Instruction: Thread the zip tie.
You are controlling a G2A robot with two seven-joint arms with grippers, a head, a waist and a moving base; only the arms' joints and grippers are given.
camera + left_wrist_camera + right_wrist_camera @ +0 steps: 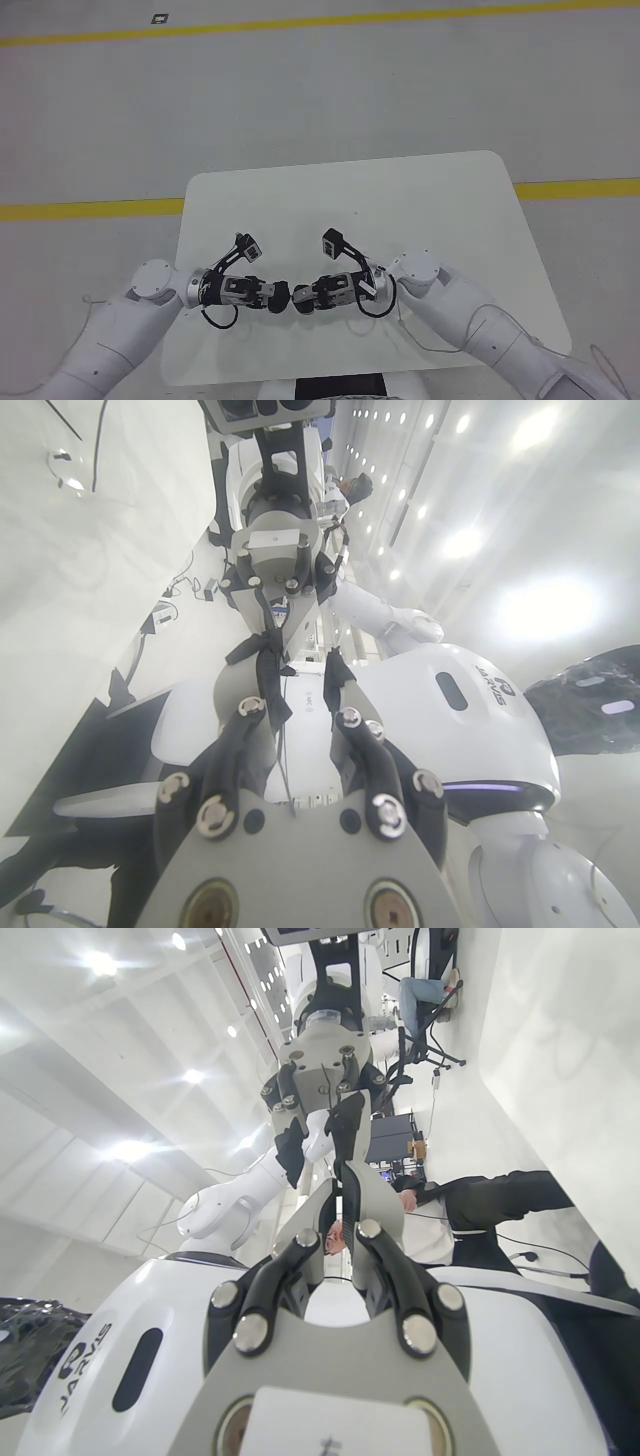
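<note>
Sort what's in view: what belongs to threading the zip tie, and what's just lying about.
Job: zip tie; right gripper, shut on it; left gripper, open, the tie between its fingers.
Lying about: white table; dark marker on the floor; yellow floor lines.

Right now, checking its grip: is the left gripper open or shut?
Open. The left gripper has its pads clearly apart, with the thin zip tie running through the gap.

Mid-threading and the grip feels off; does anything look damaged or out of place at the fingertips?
Yes. The black padding on the left gripper looks ragged: a loose flap sticks out sideways at the fingertip. The pads on the shut right gripper look intact.
</note>
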